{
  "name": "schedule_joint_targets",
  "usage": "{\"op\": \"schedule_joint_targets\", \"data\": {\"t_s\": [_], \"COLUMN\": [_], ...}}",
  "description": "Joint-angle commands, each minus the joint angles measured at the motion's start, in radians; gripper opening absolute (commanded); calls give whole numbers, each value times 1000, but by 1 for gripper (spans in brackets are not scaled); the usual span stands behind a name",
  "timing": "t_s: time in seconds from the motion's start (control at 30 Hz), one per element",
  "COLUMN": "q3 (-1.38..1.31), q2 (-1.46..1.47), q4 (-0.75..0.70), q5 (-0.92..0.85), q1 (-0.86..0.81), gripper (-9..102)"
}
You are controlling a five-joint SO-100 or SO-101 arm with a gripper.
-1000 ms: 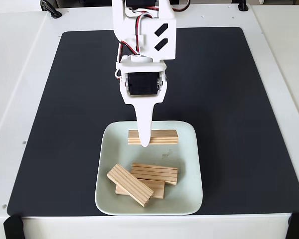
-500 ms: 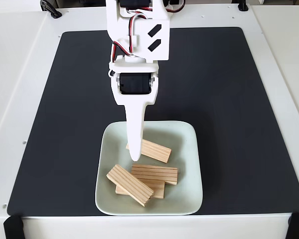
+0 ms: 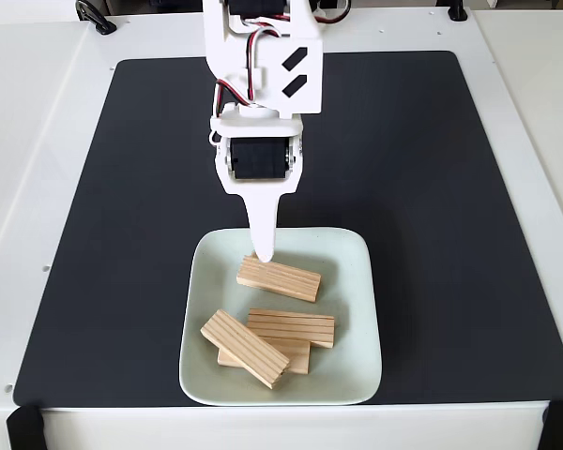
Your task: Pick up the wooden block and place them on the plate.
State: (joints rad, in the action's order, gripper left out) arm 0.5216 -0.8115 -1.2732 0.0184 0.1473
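— What has been changed since a second ago?

— The fourth wooden block (image 3: 279, 278), then held level at the fingertip above the plate (image 3: 357, 309), has been let go. It is now seen lying tilted on the plate's far half, and the hand (image 3: 264, 251) has been lifted so that its tip is just at the block's far left corner. The hand is judged released; the jaw gap itself cannot be made out.

— How many things are counted?

— One plate, on the black mat (image 3: 450, 187) on the white surface (image 3: 38, 112). Four blocks, all on it: at the plate's near left a diagonal block (image 3: 244, 348), resting across a lower block (image 3: 296, 357), a flat block (image 3: 292, 327) toward the centre, and the released one beyond. The task is judged complete.
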Motion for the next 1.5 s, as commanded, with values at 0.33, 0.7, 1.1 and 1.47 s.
{"op": "schedule_joint_targets", "data": {"t_s": [0.33,0.7,1.1,1.47], "q3": [121,811,1529,1701], "q2": [-245,-867,-1519,-1922], "q4": [15,661,1227,1230], "q5": [6,6,6,8], "q1": [29,74,75,75], "gripper": [0,0,0,0]}}
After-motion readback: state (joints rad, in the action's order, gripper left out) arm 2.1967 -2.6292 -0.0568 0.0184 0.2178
